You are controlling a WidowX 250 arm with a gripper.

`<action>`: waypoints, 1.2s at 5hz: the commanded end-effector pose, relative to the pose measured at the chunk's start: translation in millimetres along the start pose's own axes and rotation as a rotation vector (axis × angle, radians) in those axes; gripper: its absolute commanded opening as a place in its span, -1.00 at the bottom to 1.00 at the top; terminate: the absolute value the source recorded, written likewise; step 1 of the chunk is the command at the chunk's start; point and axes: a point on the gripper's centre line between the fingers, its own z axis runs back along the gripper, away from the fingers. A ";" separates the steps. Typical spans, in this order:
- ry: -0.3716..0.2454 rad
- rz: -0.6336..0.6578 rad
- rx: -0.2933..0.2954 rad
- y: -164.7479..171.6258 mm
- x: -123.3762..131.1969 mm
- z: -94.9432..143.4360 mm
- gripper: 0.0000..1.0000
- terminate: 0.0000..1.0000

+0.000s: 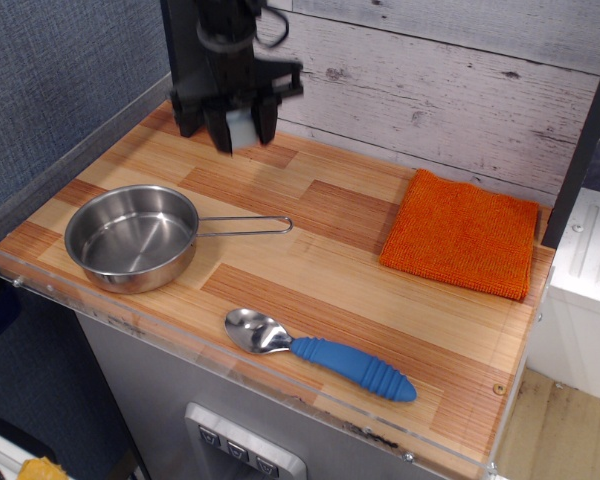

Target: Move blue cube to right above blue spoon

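Note:
My black gripper [241,128] hangs over the far left of the wooden table, shut on the pale grey-blue cube [241,124], which it holds lifted above the surface between its two fingers. The gripper is motion-blurred. The blue spoon [321,354] lies near the table's front edge, metal bowl to the left and ribbed blue handle pointing right. The spoon is far from the gripper, toward the front right.
A steel pan [132,237] with a wire handle sits at the left front. An orange cloth [462,232] lies at the back right. A clear plastic rim [280,385] runs along the table's front and right edges. A white plank wall stands behind.

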 end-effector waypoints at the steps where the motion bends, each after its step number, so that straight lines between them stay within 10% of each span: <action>1: -0.070 -0.084 -0.073 -32.9 -34.9 59.2 -1.00 -1.00; 3: -0.064 -0.229 -0.137 -60.6 -99.6 85.9 -1.00 -1.00; 6: -0.017 -0.412 -0.171 -78.8 -153.0 63.6 -1.00 -1.00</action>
